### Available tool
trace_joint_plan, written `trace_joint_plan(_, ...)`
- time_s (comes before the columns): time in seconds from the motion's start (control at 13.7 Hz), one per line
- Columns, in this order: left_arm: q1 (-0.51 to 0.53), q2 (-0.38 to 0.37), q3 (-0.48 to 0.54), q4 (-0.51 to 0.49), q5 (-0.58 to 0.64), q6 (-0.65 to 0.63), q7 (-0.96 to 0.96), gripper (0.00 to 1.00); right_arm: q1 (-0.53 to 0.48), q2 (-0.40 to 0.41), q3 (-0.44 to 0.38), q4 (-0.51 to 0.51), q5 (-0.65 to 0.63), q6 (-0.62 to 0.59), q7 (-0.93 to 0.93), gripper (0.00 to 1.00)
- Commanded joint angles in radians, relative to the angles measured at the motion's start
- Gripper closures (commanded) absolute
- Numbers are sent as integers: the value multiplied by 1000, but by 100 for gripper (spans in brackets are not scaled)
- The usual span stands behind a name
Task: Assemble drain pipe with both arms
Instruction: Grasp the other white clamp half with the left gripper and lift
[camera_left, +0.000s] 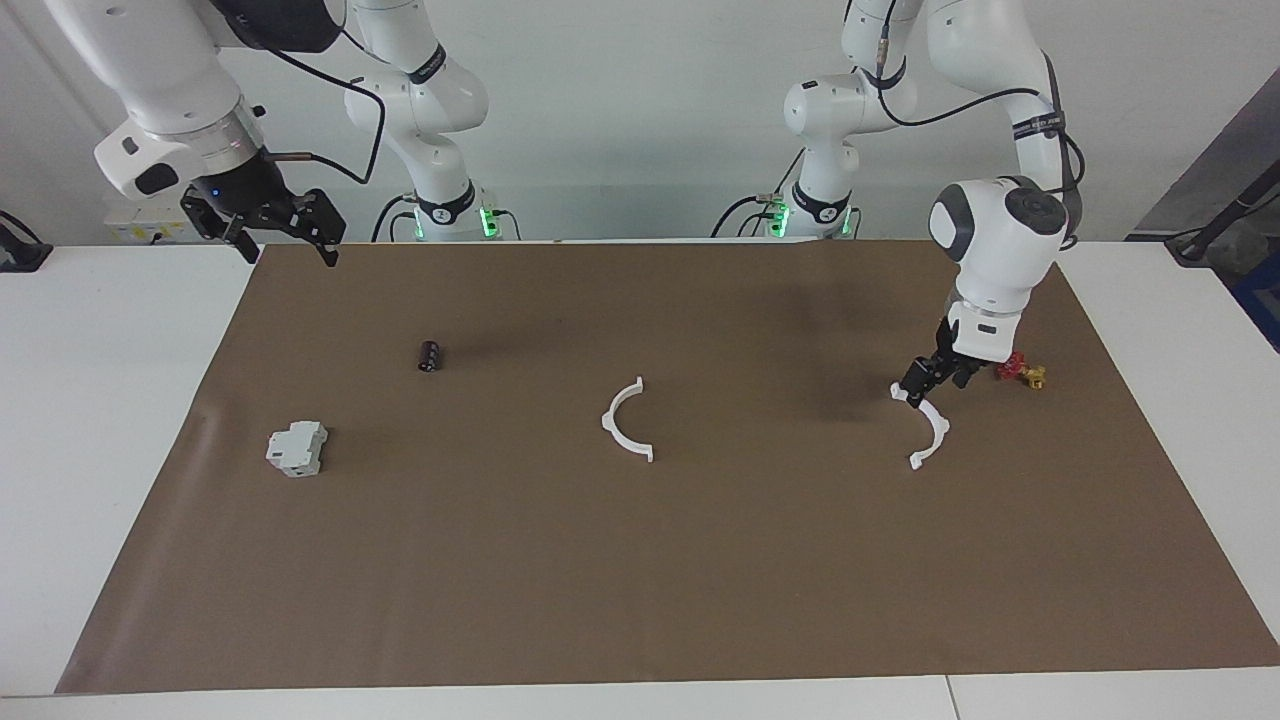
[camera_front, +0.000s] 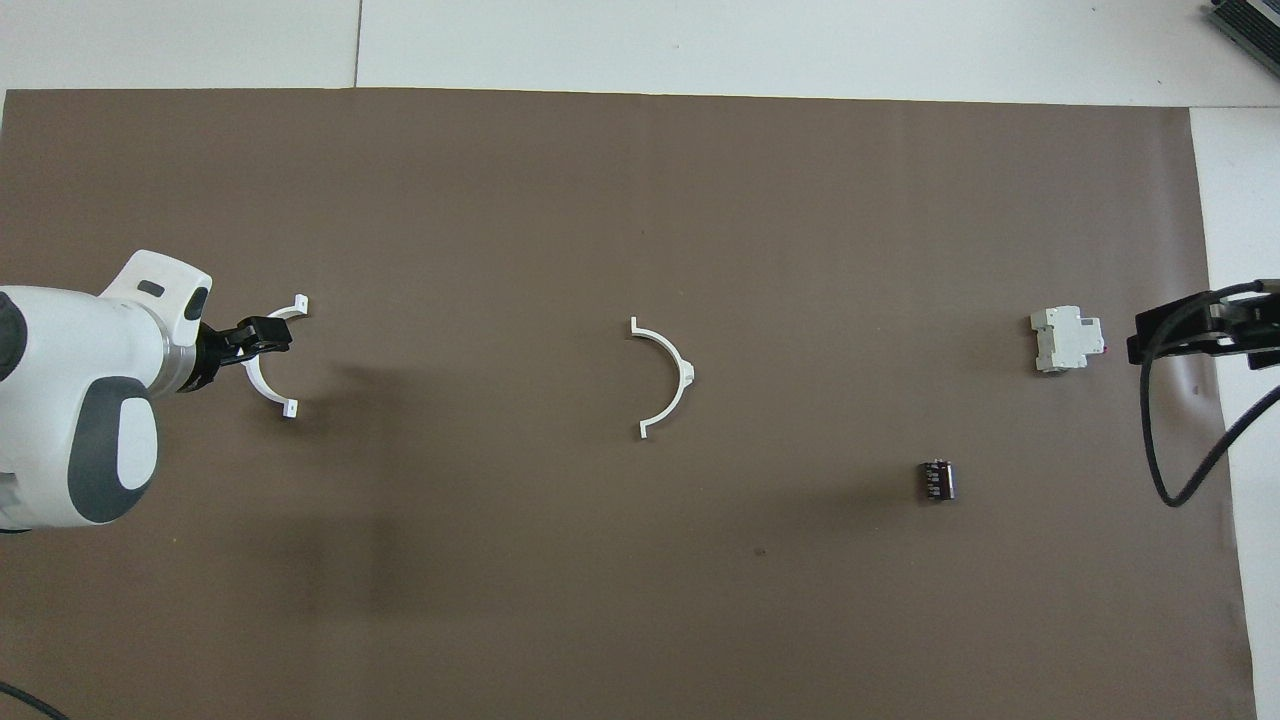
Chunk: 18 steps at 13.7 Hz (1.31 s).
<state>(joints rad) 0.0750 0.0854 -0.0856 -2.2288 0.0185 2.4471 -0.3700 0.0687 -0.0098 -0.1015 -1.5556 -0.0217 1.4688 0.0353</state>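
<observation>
The drain pipe lies as two separate white half-rings on the brown mat. One half (camera_left: 612, 428) (camera_front: 684, 372) rests mid-mat. The other half (camera_left: 941, 432) (camera_front: 265, 388) lies toward the left arm's end. My left gripper (camera_left: 924, 382) (camera_front: 262, 338) is down at the mat, open, its fingers either side of that half close to the middle of its arc. My right gripper (camera_left: 287, 238) (camera_front: 1160, 337) hangs open and empty, raised high over the mat at the right arm's end.
A red and yellow valve (camera_left: 1013, 366) sits beside the left gripper; the arm hides it in the overhead view. A grey-white block (camera_left: 296, 448) (camera_front: 1066, 339) and a small black cylinder (camera_left: 429, 355) (camera_front: 937, 479) lie toward the right arm's end.
</observation>
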Motion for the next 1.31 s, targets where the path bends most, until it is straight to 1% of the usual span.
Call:
trace_joint_plan(0.0, 40, 50, -8, -31, -14, 87, -9, 0, -17, 1, 5, -3, 5, -4, -12, 0)
trace_joint_plan(0.07, 43, 51, -8, -38, -14, 105, -9, 0, -15, 1, 5, -4, 3, 20, -15, 0)
trace_joint_plan(0.15, 45, 51, -8, -40, -14, 107, -7, 2, -4, 1, 5, -15, 0, 72, -17, 0)
trace_joint_plan(0.22, 45, 53, -8, -41, -14, 107, -4, 3, -3, -1, 6, -21, -9, 82, -15, 0)
trace_joint_plan(0.44, 45, 53, -8, -41, -14, 105, 9, 6, -9, -4, 6, -23, -6, 84, -17, 0)
trace_joint_plan(0.58, 45, 51, -8, -41, -14, 105, 9, 11, -13, -2, 6, -23, -4, 87, -15, 0)
trace_joint_plan(0.73, 45, 51, -8, -48, -14, 107, 13, 13, -15, -2, 6, -21, -4, 87, -17, 0)
trace_joint_plan(0.8, 43, 51, -8, -48, -14, 107, 11, 16, -15, -2, 6, -21, -4, 87, -17, 0)
trace_joint_plan(1.02, 35, 51, -8, -48, -14, 108, 8, 45, -17, -2, 6, -21, -3, 90, -17, 0)
trace_joint_plan(1.09, 34, 51, -8, -48, -14, 108, 8, 57, -17, -2, 6, -21, -1, 90, -17, 0)
trace_joint_plan(1.24, 32, 51, -8, -48, -14, 108, 9, 89, -17, -2, 5, -21, -1, 91, -17, 0)
